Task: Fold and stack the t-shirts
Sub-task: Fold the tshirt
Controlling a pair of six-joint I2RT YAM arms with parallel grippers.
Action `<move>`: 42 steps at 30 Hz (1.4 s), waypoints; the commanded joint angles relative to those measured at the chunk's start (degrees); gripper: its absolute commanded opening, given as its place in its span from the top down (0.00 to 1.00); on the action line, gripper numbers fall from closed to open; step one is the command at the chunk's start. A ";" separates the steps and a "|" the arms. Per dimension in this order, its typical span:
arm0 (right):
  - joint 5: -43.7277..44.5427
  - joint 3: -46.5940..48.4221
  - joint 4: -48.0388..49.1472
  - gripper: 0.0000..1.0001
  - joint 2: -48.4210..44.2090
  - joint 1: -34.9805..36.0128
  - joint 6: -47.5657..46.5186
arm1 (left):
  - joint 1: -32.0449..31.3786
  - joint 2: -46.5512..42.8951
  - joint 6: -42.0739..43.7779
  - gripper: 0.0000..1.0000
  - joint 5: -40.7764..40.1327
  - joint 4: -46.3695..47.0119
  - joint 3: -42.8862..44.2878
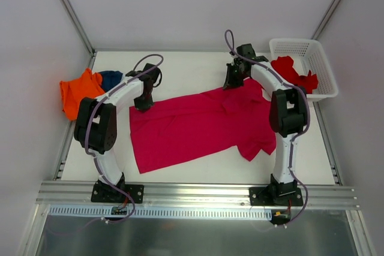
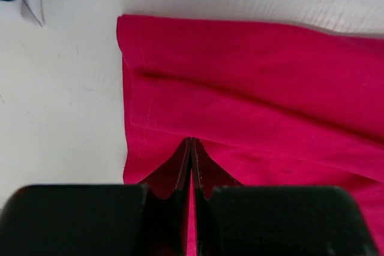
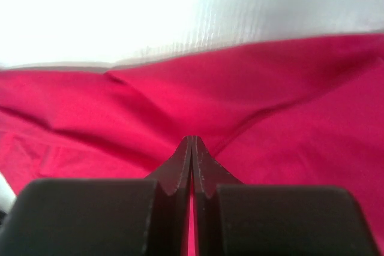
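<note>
Above the shirt (image 1: 198,127) near its far edge, left gripper (image 2: 191,142) by the hem and right gripper (image 3: 192,140) by the shoulder hold nothing, apparently before an even fold; it lies spread on the table (image 1: 180,67).

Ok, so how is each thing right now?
pink t-shirt: spread out, unfolded
left gripper: shut, empty, above the pink t-shirt
right gripper: shut, empty, above the pink t-shirt
orange t-shirt: crumpled
blue garment: crumpled
white basket: upright
red garment: crumpled, in the white basket
</note>
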 commanded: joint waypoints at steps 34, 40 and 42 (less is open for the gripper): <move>16.04 10.79 -4.28 1.00 10.98 4.62 -1.53 | 0.27 6.34 -2.01 1.00 -2.45 4.46 -6.52; 24.21 11.75 -6.03 1.00 11.85 4.53 -3.10 | 0.27 4.41 -1.92 1.00 -2.45 4.46 -8.27; 25.18 12.19 -6.82 1.00 12.38 4.44 -3.20 | 0.27 3.53 -2.36 1.00 -2.63 4.46 -9.41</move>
